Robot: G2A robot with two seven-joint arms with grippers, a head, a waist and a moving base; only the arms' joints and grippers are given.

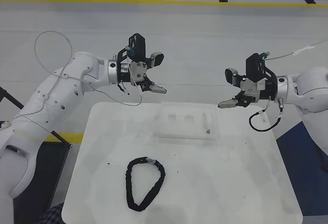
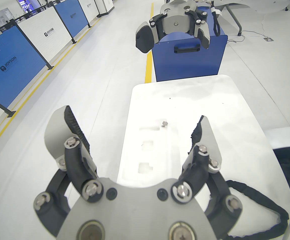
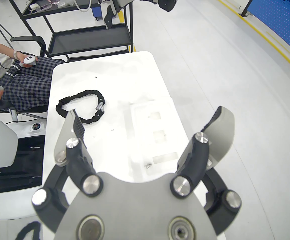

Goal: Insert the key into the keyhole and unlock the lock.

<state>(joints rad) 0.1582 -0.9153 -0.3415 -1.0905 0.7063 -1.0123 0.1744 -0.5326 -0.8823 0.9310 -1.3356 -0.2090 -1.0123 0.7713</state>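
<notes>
A black fabric-covered chain lock (image 1: 145,183) lies as a closed loop on the near left part of the white table (image 1: 237,185); its metal lock end (image 3: 100,107) shows on the loop (image 3: 67,101). The small key (image 1: 208,131) rests on a white foam tray (image 1: 178,130) at the table's far side, also seen as the key (image 2: 164,124) and the key (image 3: 148,165). My left gripper (image 1: 158,73) hangs open above the far left edge, empty (image 2: 135,117). My right gripper (image 1: 226,89) hangs open above the far right edge, empty (image 3: 147,116). The two face each other.
The foam tray (image 3: 140,111) has several shallow rectangular recesses. A blue cabinet (image 2: 188,58) stands on the floor beyond one end of the table, a black shelf cart (image 3: 90,38) beyond the other. A yellow floor line (image 2: 148,61) runs past.
</notes>
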